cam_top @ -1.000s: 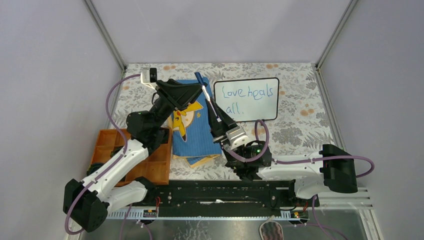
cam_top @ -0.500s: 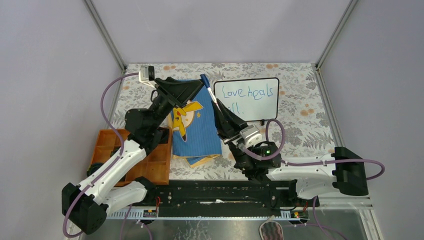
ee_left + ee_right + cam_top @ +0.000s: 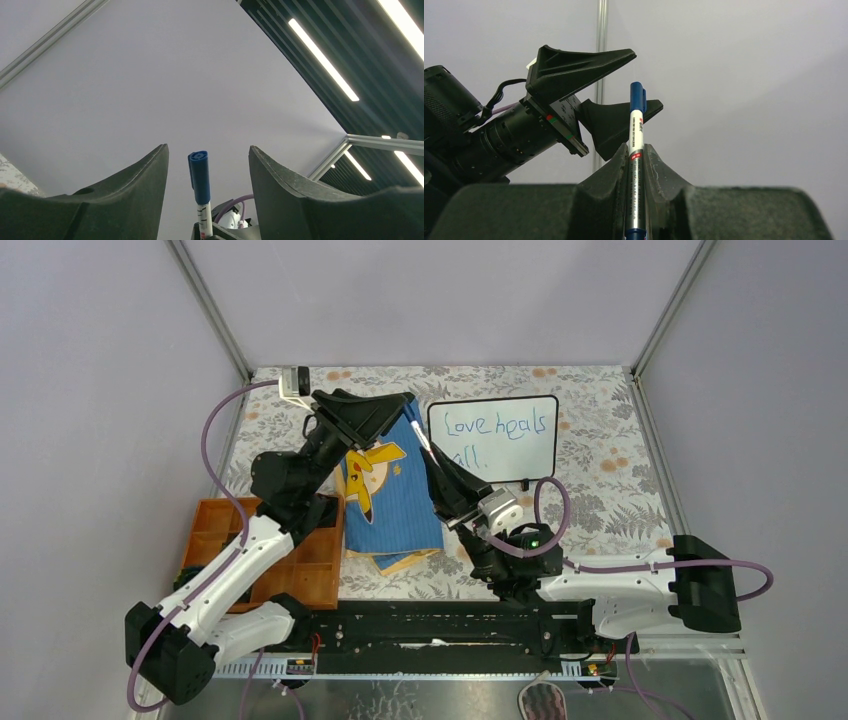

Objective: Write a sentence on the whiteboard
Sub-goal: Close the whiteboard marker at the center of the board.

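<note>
right end effector (image 3: 636, 152) pinched marker (image 3: 636, 120), blue end up between fingers of spread left end effector (image 3: 206, 148); whiteboard (image 3: 515, 455) sat just right of both

This is a robotics lab test cell, not a home or an office. Plain pale walls (image 3: 430, 300) meet at bare metal posts (image 3: 210, 308) and box in a small surface (image 3: 600, 450) covered with a flower-print sheet. Two white-and-black robot arms, the left arm (image 3: 235, 565) and the right arm (image 3: 600, 590), are bolted to a black rail (image 3: 400, 625) at the near edge, with purple cables (image 3: 212, 430) looping off them. Overhead, the left wrist view shows long strip lights (image 3: 322, 60) set in a dark slatted ceiling (image 3: 370, 60).
</note>
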`<state>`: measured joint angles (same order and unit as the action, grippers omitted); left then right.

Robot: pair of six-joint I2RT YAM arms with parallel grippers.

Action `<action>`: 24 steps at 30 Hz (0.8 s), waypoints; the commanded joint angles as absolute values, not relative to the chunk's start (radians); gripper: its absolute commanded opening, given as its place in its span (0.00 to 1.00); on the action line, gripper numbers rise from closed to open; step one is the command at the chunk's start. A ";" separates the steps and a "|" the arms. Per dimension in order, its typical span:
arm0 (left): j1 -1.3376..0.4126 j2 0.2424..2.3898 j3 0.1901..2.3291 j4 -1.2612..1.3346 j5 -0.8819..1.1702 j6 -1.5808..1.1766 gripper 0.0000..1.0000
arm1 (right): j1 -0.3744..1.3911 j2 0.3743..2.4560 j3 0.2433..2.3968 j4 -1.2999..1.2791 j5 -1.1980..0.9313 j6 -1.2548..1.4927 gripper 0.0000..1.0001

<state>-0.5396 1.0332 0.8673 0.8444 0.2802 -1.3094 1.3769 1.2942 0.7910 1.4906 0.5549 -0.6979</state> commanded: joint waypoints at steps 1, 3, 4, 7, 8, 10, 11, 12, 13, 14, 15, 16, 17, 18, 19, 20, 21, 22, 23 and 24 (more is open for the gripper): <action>-0.533 1.035 0.891 0.863 0.280 -1.279 0.64 | 1.369 1.256 0.794 1.504 0.530 -0.673 0.00; -0.533 1.035 0.896 0.844 0.280 -1.271 0.63 | 1.370 1.256 0.794 1.503 0.532 -0.671 0.00; -0.533 1.034 0.896 0.841 0.281 -1.268 0.63 | 1.370 1.257 0.793 1.503 0.531 -0.670 0.00; -0.532 1.029 0.897 0.842 0.285 -1.262 0.62 | 1.371 1.259 0.796 1.500 0.528 -0.669 0.00; -0.533 1.028 0.895 0.840 0.285 -1.259 0.62 | 1.371 1.259 0.797 1.498 0.528 -0.671 0.00; -0.533 1.025 0.894 0.833 0.286 -1.254 0.62 | 1.371 1.261 0.798 1.494 0.526 -0.669 0.00; -0.533 1.024 0.894 0.831 0.287 -1.250 0.61 | 1.371 1.261 0.799 1.494 0.526 -0.669 0.00; -0.532 1.023 0.893 0.831 0.287 -1.249 0.61 | 1.371 1.262 0.800 1.493 0.524 -0.669 0.00; -0.533 1.023 0.893 0.829 0.290 -1.246 0.60 | 1.371 1.262 0.801 1.490 0.524 -0.668 0.00; -0.533 1.022 0.893 0.828 0.290 -1.245 0.60 | 1.371 1.262 0.802 1.489 0.522 -0.667 0.00; -0.533 1.020 0.894 0.823 0.290 -1.242 0.60 | 1.369 1.262 0.802 1.486 0.522 -0.666 0.00; -0.533 1.019 0.893 0.818 0.289 -1.240 0.59 | 1.370 1.262 0.803 1.484 0.522 -0.666 0.00; -0.533 1.017 0.894 0.812 0.287 -1.237 0.59 | 1.371 1.261 0.803 1.482 0.522 -0.665 0.00; -0.534 1.015 0.892 0.810 0.283 -1.234 0.59 | 1.371 1.261 0.802 1.481 0.523 -0.664 0.00; -0.533 1.014 0.891 0.808 0.282 -1.233 0.58 | 1.371 1.260 0.802 1.479 0.522 -0.664 0.00; -0.533 1.014 0.891 0.806 0.280 -1.232 0.58 | 1.371 1.258 0.801 1.477 0.522 -0.663 0.00; -0.532 1.014 0.891 0.805 0.278 -1.232 0.57 | 1.371 1.257 0.802 1.477 0.522 -0.663 0.00; -0.532 1.016 0.892 0.804 0.283 -1.232 0.56 | 1.371 1.256 0.801 1.476 0.522 -0.663 0.00; -0.533 1.017 0.894 0.804 0.283 -1.233 0.55 | 1.371 1.256 0.802 1.473 0.520 -0.663 0.00; -0.532 1.019 0.895 0.803 0.286 -1.233 0.54 | 1.370 1.255 0.802 1.474 0.520 -0.663 0.00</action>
<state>-0.5365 1.0325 0.8677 0.7986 0.2806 -1.2598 1.3769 1.2888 0.7887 1.4452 0.5537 -0.6750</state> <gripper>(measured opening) 0.561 0.192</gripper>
